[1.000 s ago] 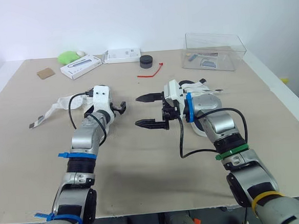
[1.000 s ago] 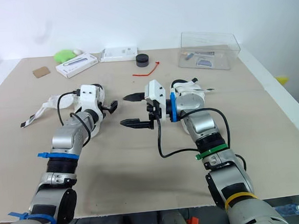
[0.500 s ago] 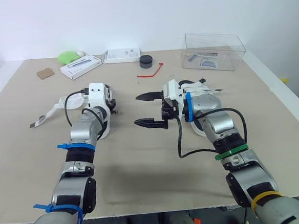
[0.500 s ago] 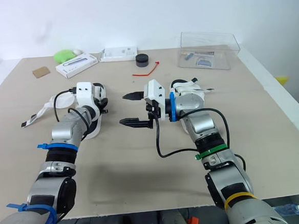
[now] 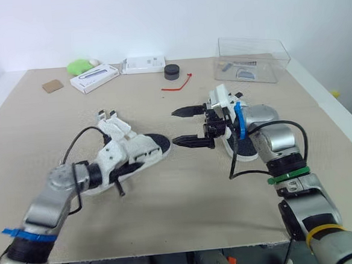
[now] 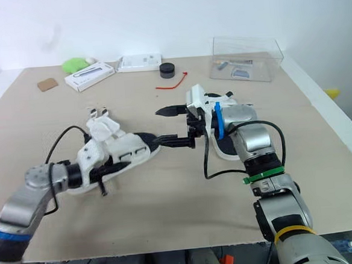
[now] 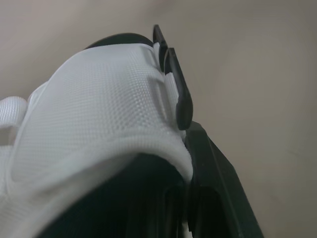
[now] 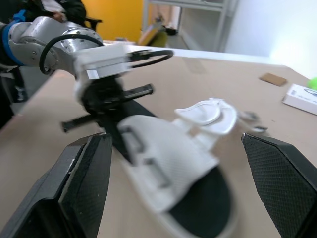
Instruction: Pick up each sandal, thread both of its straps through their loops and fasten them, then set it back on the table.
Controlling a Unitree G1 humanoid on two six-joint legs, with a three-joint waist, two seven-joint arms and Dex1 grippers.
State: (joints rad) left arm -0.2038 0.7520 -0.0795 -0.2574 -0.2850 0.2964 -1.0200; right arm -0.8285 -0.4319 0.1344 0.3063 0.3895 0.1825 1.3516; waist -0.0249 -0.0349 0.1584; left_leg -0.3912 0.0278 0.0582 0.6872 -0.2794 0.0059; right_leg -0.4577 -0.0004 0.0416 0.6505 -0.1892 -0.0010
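Left gripper [image 6: 114, 177] is clamped on the white mesh sandal with black footbed [image 5: 132, 150], holding it by the side edge of the mesh upper. In the left wrist view a black finger [image 7: 179, 96] presses flat against the mesh upper. The sandal lies tilted, low over the beige table [image 5: 168, 199], left of centre, with its toe pointing toward the right arm. I cannot tell whether the toe touches the surface. Right gripper [image 5: 175, 127] hangs with its two fingers spread wide, nothing between them, and the tips are just beside the sandal's toe. The second white sandal with black footbed [image 5: 245, 151] sits flat on the table under and behind the right forearm, partly hidden by it. Along the far edge I note a clear plastic box [image 5: 252, 51] at the right. Further left stand a small black round cap [image 5: 172, 72] with a thin red tie [image 5: 178, 83] near it, two flat white boxes [image 5: 95, 77] [image 5: 142, 64], a green lump [image 5: 78, 67] and a brown card square [image 5: 53, 86], all well apart from both grippers.
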